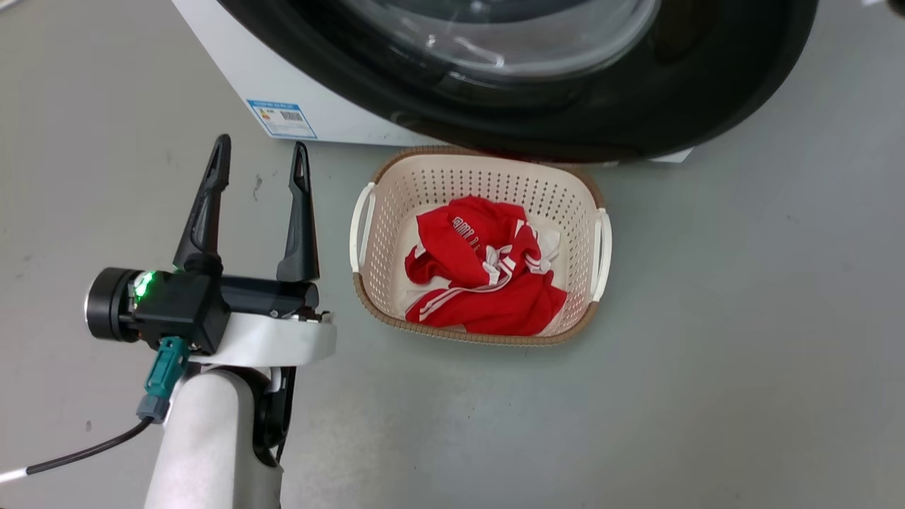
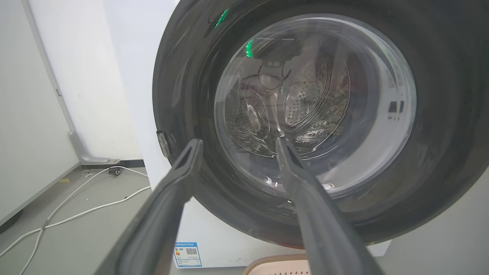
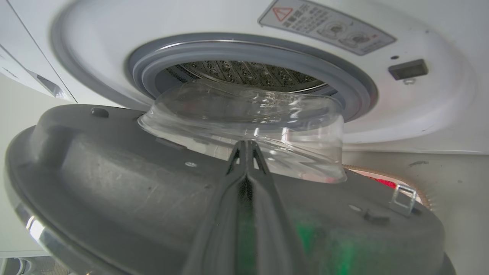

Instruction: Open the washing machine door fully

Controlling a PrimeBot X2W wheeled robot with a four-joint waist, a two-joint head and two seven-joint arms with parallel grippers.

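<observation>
The washing machine door [image 1: 679, 106] is a glossy black disc with a clear glass bowl, swung partly out from the white machine [image 1: 283, 78]. My left gripper [image 1: 261, 146] is open and holds nothing, on the floor side left of the door. In the left wrist view the left gripper [image 2: 237, 142] points at the door's outer face [image 2: 183, 95], apart from it. My right gripper [image 3: 246, 145] is shut, with its fingers lying close over the door's grey inner side [image 3: 114, 172], tips at the glass bowl [image 3: 244, 114]. Whether they touch it I cannot tell.
A perforated cream basket [image 1: 481, 173] with a red garment [image 1: 488, 283] stands on the floor just under the door's lower edge. Behind the door are the steel drum [image 3: 248, 72] and its grey rubber ring [image 3: 344, 80]. White cables [image 2: 76, 214] lie on the floor left of the machine.
</observation>
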